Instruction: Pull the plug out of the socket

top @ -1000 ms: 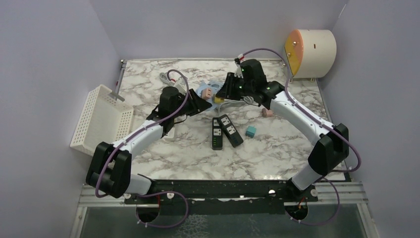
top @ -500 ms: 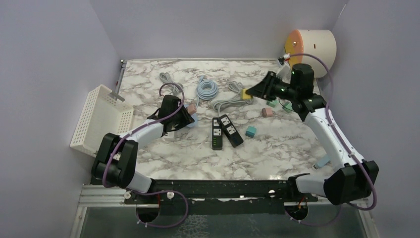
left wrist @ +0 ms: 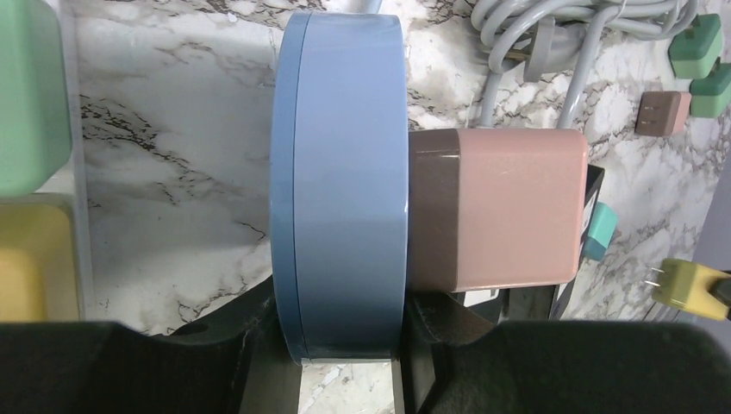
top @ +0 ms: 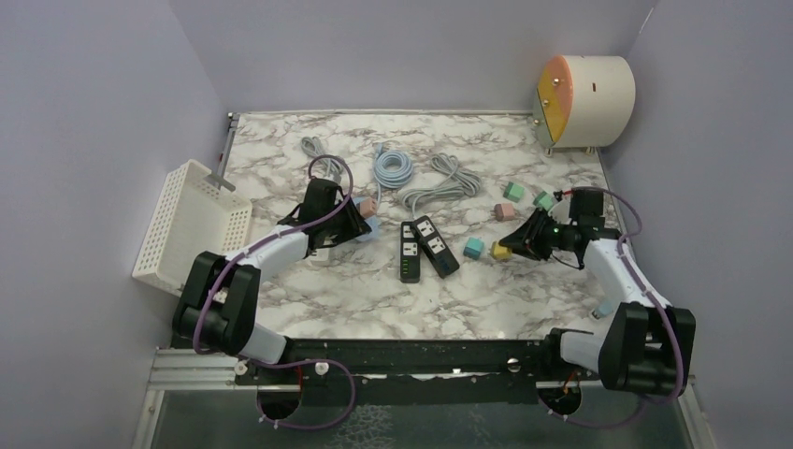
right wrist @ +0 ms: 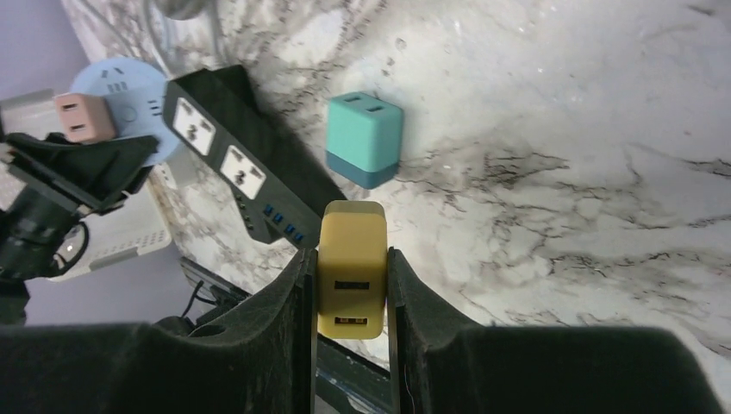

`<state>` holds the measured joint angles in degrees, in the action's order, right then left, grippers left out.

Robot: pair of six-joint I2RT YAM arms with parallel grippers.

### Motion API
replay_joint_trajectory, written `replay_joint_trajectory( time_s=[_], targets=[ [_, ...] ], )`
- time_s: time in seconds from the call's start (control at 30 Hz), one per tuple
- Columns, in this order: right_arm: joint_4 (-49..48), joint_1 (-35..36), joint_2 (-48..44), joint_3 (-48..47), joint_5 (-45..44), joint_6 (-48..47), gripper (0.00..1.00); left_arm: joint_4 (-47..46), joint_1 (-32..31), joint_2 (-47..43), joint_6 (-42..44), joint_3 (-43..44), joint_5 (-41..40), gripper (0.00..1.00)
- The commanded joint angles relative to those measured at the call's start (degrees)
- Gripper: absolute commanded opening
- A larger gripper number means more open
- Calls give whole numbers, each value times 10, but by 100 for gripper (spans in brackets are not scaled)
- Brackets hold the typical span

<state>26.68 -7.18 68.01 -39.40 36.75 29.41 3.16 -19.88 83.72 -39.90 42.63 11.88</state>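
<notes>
Left wrist view: the left hand (left wrist: 340,358) is closed on the round blue socket (left wrist: 340,181). The pink plug (left wrist: 500,207) sits pushed into the socket, in the middle of the frame. In the top view, the right hand (top: 520,246) is at the right middle of the table (top: 524,304). It pinches a yellow plug (top: 501,251) that is free of any socket. It should likely put that one down on a bare spot. Then it can grip the pink plug by its flat sides and pull straight out while the left hand holds the socket firm.
</notes>
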Motion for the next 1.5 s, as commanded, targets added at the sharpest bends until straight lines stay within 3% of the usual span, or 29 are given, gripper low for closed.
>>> replay_joint_trajectory(
  time_s=[0.0,0.17,0.23,0.37,0.47,0.67,0.8,1.0,1.23,1.47],
  targets=[
    [21,-3,46,10,-44,-34,1,-27,-2,-33,38,23,34,0],
    [36,-3,87,8,-76,-60,7,-33,-2,-38,34,17,37,0],
    [36,-3,90,10,-83,-55,17,-38,-2,-37,31,17,43,0],
    [40,-3,94,8,-98,-49,50,-38,-3,-40,35,25,48,0],
    [41,-3,79,-3,-106,-43,62,-38,-2,-41,38,29,51,0],
    [12,5,-17,-58,-115,-26,67,-38,-13,-43,38,35,49,0],
    [-3,94,-22,-149,-148,2,68,-37,-29,-37,33,42,35,0],
    [-54,236,72,-248,-139,71,68,-37,-47,-43,28,51,12,0],
    [-128,354,209,-338,-125,96,68,-34,-57,-52,22,64,14,0],
    [-216,399,315,-370,-107,119,68,-35,-60,-59,9,65,23,0]
  ],
)
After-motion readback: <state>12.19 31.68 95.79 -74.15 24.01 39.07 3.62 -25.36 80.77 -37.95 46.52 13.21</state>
